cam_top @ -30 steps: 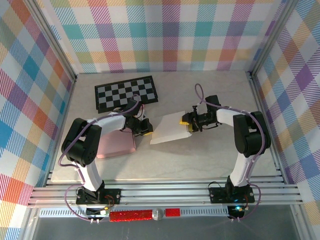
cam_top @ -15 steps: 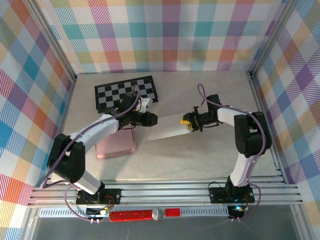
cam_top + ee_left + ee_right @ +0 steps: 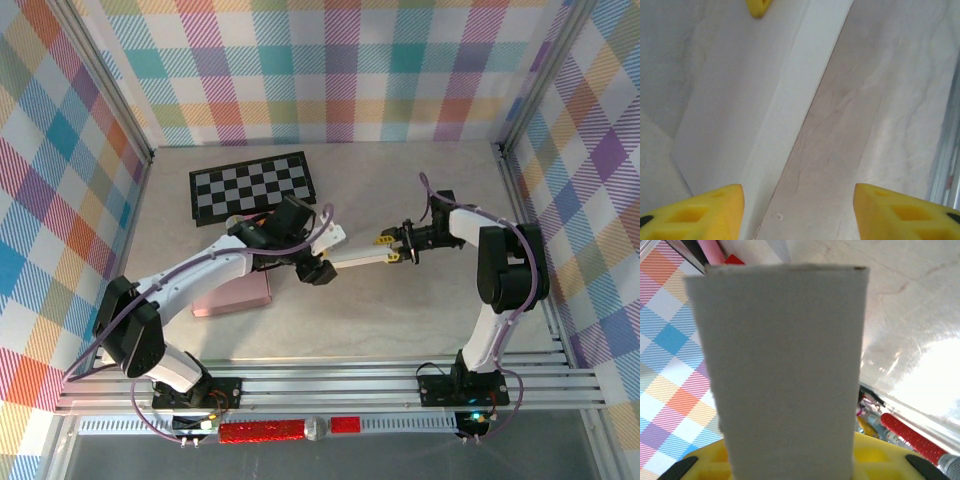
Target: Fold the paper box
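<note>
Both are the same build: left arm (image 3: 205,272) and right arm (image 3: 486,335) have white links with chunky black joints. A thin purple cable (image 3: 93,347) loops off each, and they sit on black base plates (image 3: 190,390). Fingers (image 3: 692,212) are bright yellow wedges with moulded pockets.

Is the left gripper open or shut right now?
Open. In the wrist view the left gripper has its fingers wide apart over the paper box, clamping nothing.
</note>
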Motion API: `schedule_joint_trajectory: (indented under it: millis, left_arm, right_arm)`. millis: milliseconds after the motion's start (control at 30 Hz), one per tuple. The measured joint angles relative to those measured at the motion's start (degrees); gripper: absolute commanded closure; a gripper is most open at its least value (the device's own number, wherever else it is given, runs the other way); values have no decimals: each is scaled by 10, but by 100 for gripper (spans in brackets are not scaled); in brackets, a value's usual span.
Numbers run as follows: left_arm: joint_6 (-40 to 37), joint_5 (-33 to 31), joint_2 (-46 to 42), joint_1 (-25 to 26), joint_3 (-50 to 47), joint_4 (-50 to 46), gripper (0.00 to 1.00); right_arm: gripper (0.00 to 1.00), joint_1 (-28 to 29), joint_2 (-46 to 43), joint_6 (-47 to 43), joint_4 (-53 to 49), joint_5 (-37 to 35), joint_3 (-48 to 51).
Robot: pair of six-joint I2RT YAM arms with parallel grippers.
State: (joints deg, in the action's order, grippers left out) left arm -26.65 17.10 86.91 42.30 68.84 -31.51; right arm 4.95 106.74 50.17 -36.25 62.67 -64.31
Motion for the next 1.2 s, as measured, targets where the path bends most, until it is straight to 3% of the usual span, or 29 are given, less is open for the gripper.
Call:
schedule_joint_trajectory:
  millis: [267, 333, 533, 1000, 1200]
  left_arm:
    - [-77, -85, 35, 14, 1, -14, 29]
    - [-83, -94, 45, 14, 3, -13, 24]
    - [-96, -108, 62, 15, 7, -11, 24]
    - [-95, -106, 126, 16, 64, 3, 42]
    - [-90, -95, 142, 16, 79, 2, 45]
  right_arm:
    - [74, -5, 14, 2, -70, 15, -14]
    - [75, -5, 18, 2, -81, 19, -14]
    - [75, -16, 40, 5, -92, 47, -7]
    - [67, -30, 71, 2, -123, 81, 11]
    - [54, -44, 72, 13, -115, 85, 24]
